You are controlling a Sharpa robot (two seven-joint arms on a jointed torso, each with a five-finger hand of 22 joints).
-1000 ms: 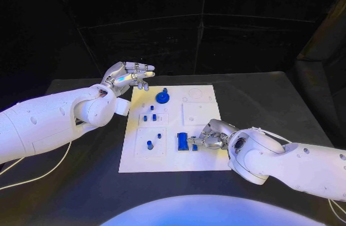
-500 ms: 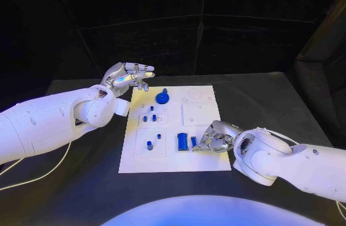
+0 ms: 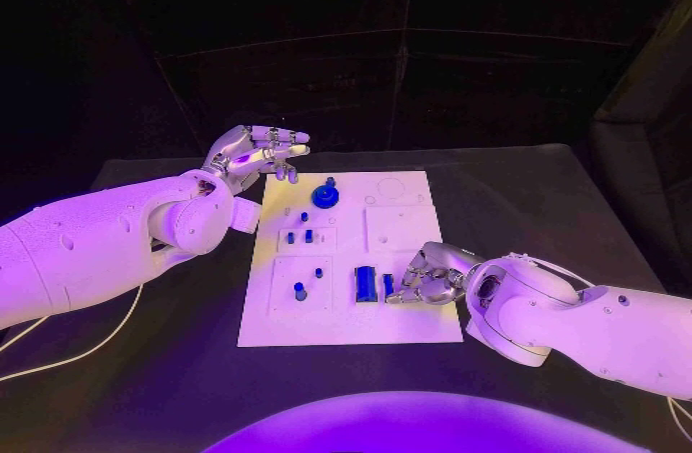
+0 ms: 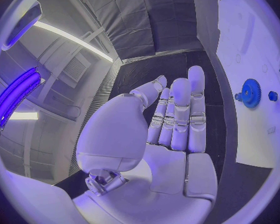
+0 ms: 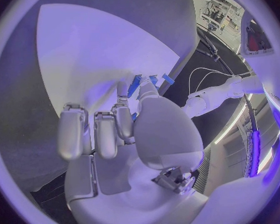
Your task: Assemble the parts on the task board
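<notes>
The task board (image 3: pixel 397 318), a white plate, lies flat in the middle of the black tabletop (image 3: pixel 548 203). Small blue parts sit on it. A blue gear (image 3: pixel 327 194) with a knob stands near the board's far edge, on its left half; the left wrist view shows the same gear (image 4: pixel 250 92) with a small blue peg (image 4: pixel 272 95) just beside it. Nearer along the board's left half come a few short blue pegs (image 3: pixel 297 235), then two pegs on a square plate. A blue rectangular block (image 3: pixel 366 283) lies near the board's middle, toward its near edge, with a slim blue piece (image 3: pixel 388 285) just beside it on the right.

The right hand (image 3: pixel 424 276) rests low over the board's right half, immediately beside that slim piece, its fingers curled downward toward the board. In the right wrist view the hand (image 5: pixel 124 129) has its fingertips against blue parts (image 5: pixel 135 84); whether it actually grips one I cannot tell.

The left hand (image 3: pixel 257 153) hovers off the board's far left corner, above the tabletop, well apart from the right hand. In the left wrist view its fingers (image 4: pixel 180 112) are stretched out side by side and hold nothing: released.
</notes>
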